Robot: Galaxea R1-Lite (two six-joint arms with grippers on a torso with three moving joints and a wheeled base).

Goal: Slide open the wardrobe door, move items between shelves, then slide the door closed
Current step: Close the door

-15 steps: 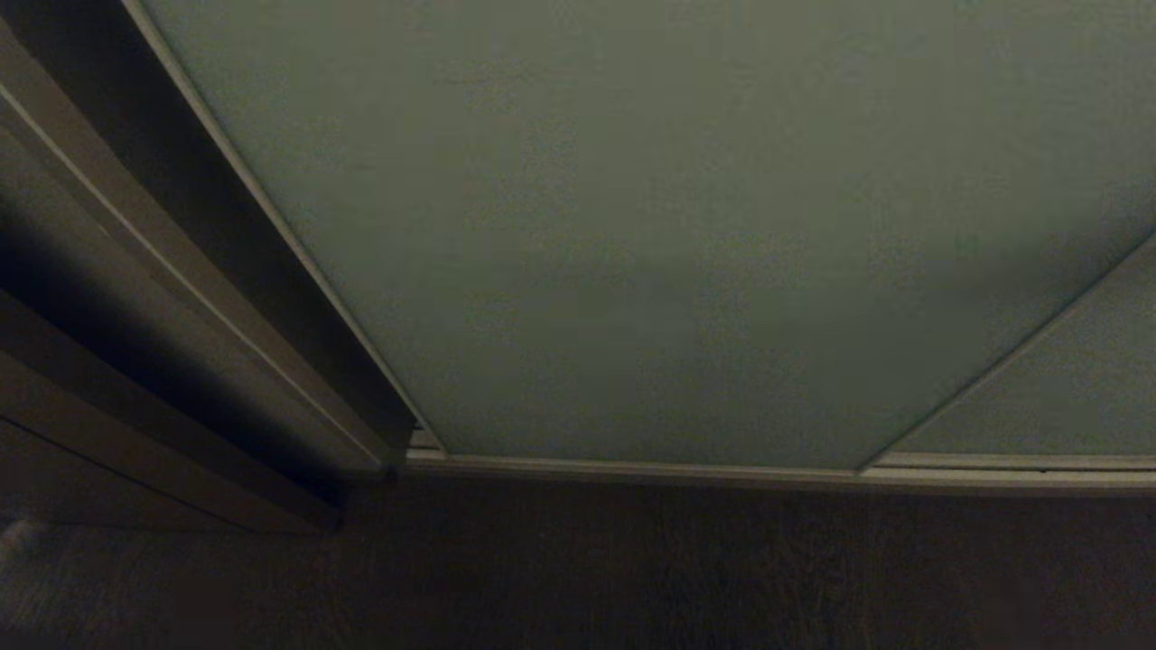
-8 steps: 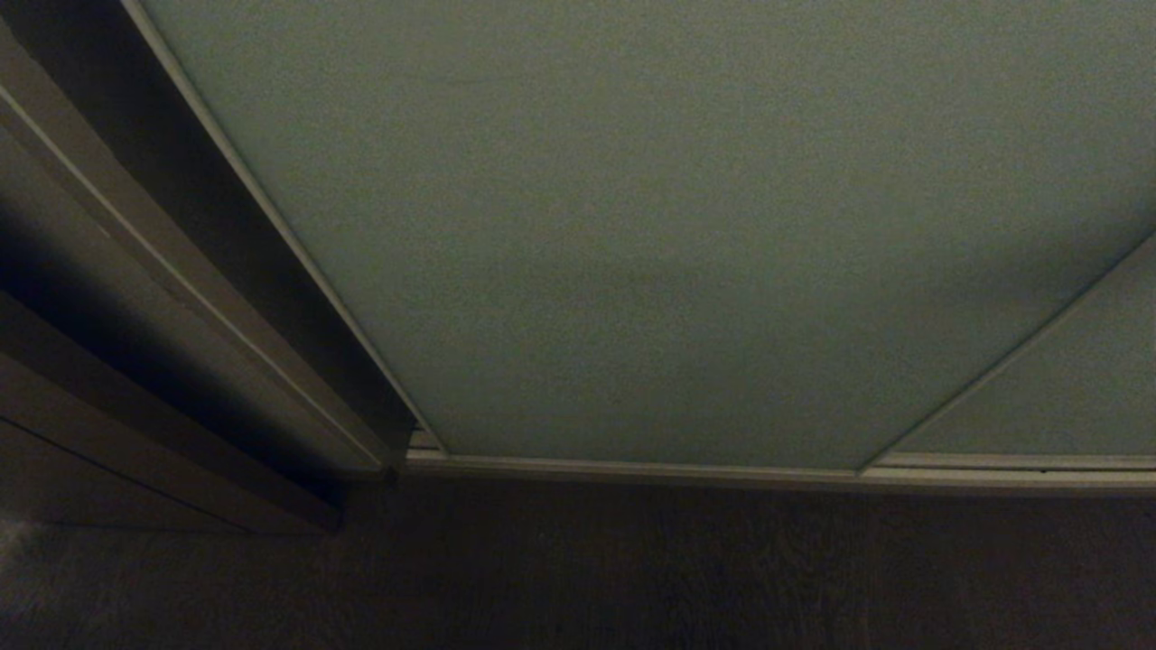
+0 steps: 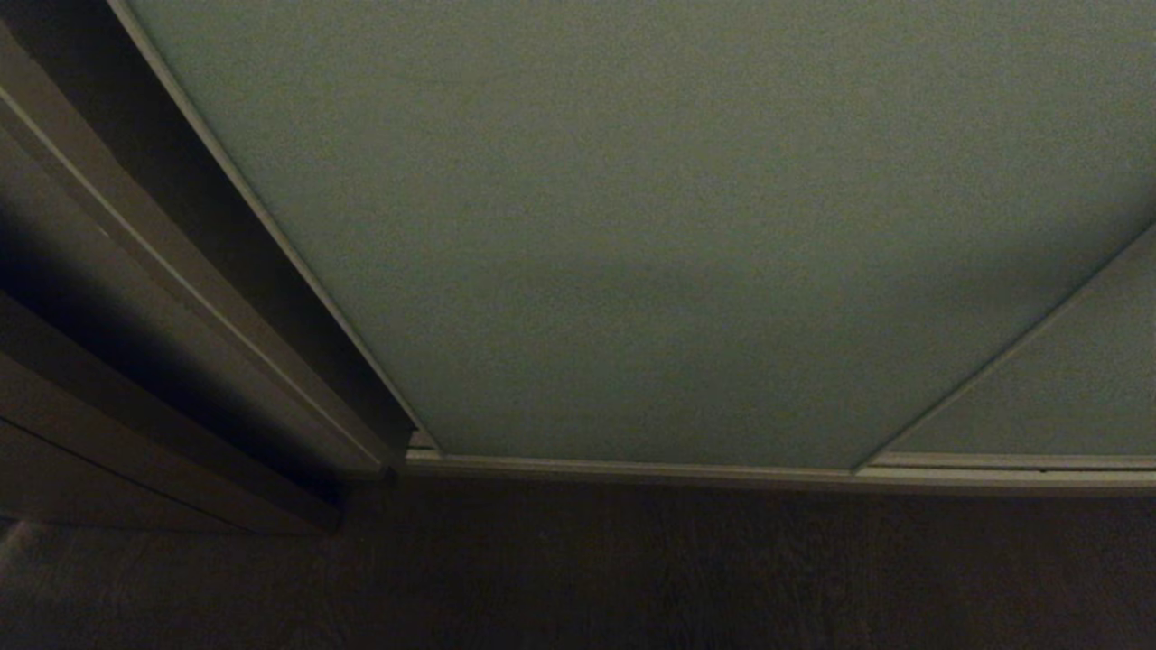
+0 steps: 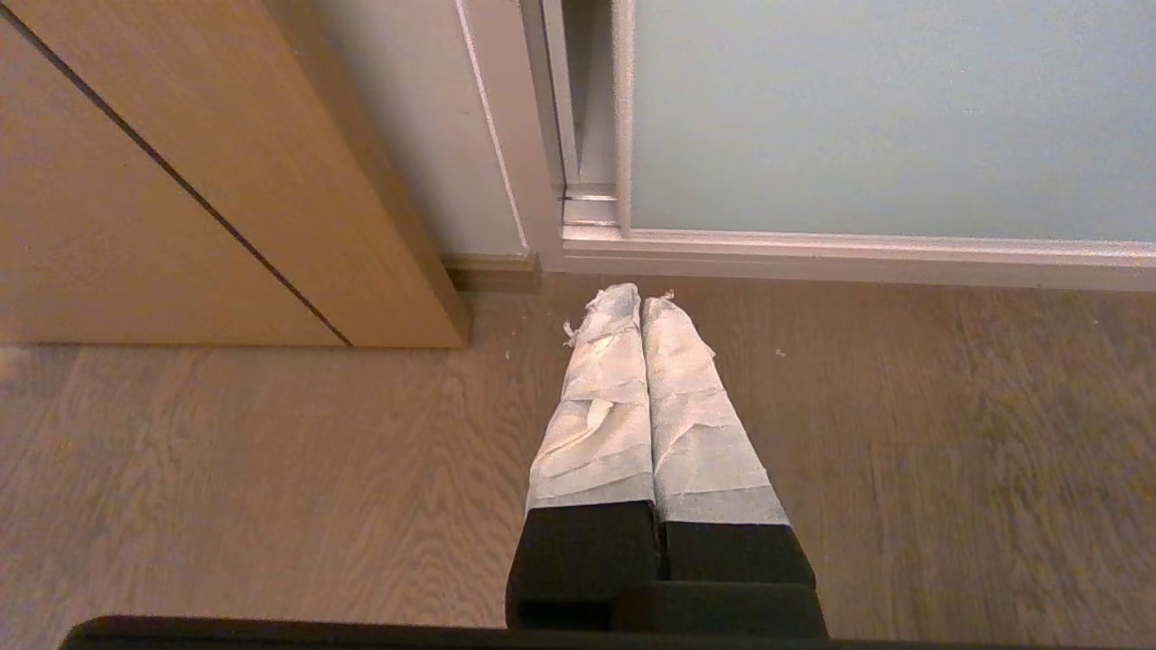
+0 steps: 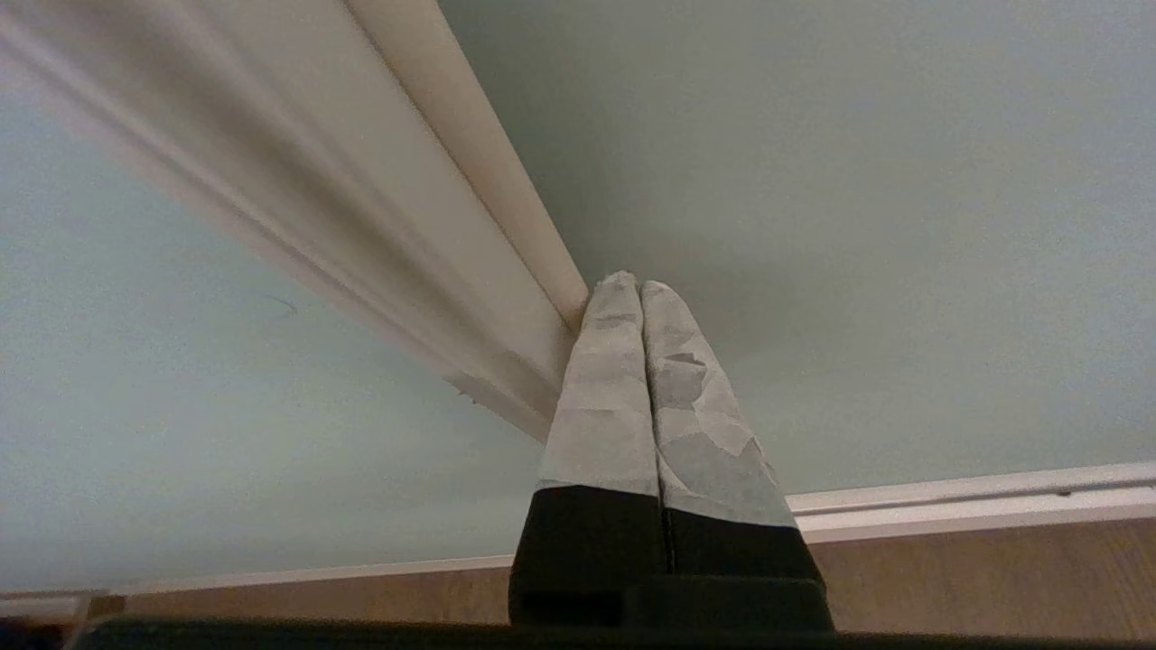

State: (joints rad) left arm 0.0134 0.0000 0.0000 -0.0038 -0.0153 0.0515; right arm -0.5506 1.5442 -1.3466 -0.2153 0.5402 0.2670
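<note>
Right wrist view: your right gripper (image 5: 639, 287), jaws together, sits at the sliding wardrobe door (image 5: 858, 181) frame; stiff, slick panel, so push the edge

Head view is very dim and grainy, noise speckling the whole sliding wardrobe door (image 3: 632, 226), which reads as a murky grey-green. Deep shadow fills the gap beside the dark side panel (image 3: 135, 298), and the floor (image 3: 632, 578) is almost black. Straight frame lines bow towards the corners, plain wide-angle distortion. Left wrist view is bright and evenly lit, wood grain on the floor crisp, soft shadow under the wooden panel (image 4: 181, 181). Right wrist view is well lit too, but the door frame rail (image 5: 361, 199) close to the lens is soft and out of focus, and a faint shadow spreads on the door around the right hand (image 5: 639, 287)
</note>
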